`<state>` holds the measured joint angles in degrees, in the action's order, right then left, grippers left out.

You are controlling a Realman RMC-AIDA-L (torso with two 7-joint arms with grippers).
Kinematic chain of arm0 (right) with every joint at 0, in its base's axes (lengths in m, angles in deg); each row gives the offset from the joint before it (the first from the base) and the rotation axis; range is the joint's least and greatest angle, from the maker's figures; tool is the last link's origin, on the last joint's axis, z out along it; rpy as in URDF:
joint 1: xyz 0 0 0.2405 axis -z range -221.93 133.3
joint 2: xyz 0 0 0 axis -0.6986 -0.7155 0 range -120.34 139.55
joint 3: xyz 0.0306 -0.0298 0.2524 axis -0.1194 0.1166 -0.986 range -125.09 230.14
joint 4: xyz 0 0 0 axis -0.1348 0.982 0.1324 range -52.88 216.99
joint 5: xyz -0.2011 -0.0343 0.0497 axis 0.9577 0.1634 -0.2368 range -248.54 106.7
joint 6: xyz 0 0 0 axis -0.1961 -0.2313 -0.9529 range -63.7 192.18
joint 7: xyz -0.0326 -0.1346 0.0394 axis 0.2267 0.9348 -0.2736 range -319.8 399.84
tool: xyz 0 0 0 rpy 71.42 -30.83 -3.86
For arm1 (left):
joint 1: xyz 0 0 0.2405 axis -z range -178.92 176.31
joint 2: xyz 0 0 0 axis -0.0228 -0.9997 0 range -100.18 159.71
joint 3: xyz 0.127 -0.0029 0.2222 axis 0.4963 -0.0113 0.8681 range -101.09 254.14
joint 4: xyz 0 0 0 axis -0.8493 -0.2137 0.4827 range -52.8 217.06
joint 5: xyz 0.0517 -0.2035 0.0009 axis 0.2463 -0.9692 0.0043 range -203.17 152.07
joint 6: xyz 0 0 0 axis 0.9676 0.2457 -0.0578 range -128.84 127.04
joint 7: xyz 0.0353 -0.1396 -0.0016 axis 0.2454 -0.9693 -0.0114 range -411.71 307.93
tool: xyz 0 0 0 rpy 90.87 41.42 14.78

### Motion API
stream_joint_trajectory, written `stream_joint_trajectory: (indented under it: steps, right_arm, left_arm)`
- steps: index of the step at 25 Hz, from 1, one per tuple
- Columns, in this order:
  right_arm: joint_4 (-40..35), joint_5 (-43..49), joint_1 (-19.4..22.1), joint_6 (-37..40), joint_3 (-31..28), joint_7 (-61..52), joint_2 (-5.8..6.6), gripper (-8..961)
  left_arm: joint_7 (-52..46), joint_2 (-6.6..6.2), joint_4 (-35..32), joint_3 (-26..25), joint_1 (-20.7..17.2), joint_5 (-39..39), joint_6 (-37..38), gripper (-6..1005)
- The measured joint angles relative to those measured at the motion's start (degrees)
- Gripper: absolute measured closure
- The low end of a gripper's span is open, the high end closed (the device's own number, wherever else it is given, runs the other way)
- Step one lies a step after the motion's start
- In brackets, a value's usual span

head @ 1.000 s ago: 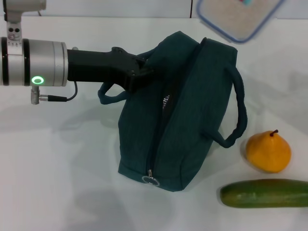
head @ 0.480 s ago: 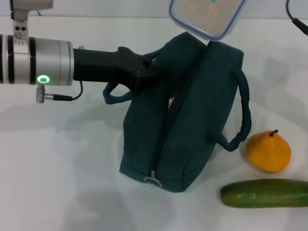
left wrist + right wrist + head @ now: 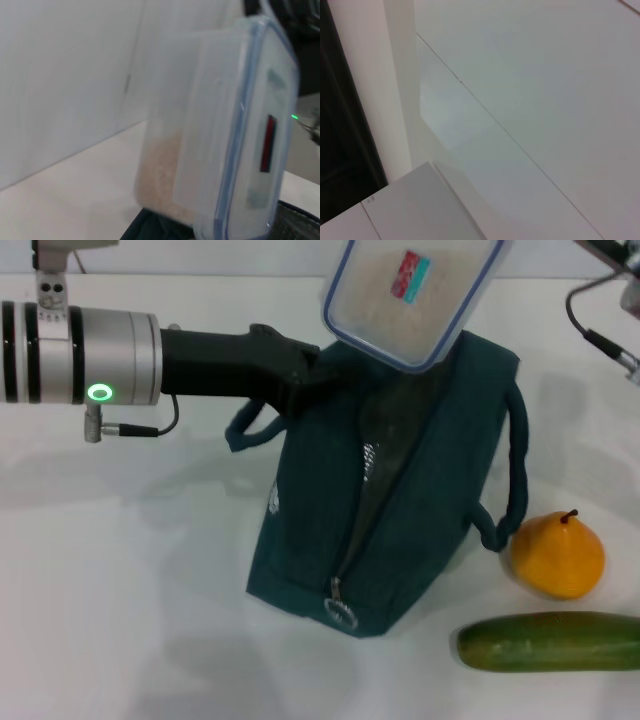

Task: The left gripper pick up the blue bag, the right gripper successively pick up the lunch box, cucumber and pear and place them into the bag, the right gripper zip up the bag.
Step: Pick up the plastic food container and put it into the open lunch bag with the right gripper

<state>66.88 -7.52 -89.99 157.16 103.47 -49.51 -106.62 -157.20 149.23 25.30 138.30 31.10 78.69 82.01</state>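
Head view: the lunch box (image 3: 412,297) is seen tilted over the open top of the blue bag (image 3: 390,490), whose rim at ten o'clock is gripped by the left gripper (image 3: 305,375) fingers. The pear (image 3: 557,555) and cucumber (image 3: 548,641) lie at four o'clock on the counter (image 3: 120,590). The right gripper is out of view.

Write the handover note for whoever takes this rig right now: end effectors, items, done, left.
Left end effector: at the dark teal fabric bag, gripping its rim and holding the top up; zipper open.
Right end effector: out of view; only a cable and part of the arm show at the head view's top right.
Clear plastic lunch box with blue rim: tilted in the air just above the bag's opening, not yet inside.
Yellow-orange pear and dark green cucumber: on the white table, on the robot's right of the bag.
Done: bag lifted open.
Left: lunch box in, then cucumber, pear, zip.
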Motion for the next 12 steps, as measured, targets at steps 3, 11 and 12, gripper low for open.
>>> stream_joint_trajectory:
  steps: [3, 11, 12]
  right_arm:
    - [0.1, 0.0, 1.4, 0.5, 0.1, 1.0, 0.01, 866]
    - [-0.7, 0.3, 6.3, 1.2, 1.2, 1.3, 0.31, 867]
    - [-0.9, 0.3, 6.8, 1.4, 1.2, 1.3, 0.38, 867]
  left_arm:
    - [-0.4, 0.02, 0.2, 0.0, 0.0, -0.1, -2.2, 956]
    - [-0.8, 0.07, 0.2, -0.1, -0.5, -0.2, -3.7, 956]
    - [-0.8, 0.06, 0.2, -0.1, -0.5, -0.2, -3.7, 956]
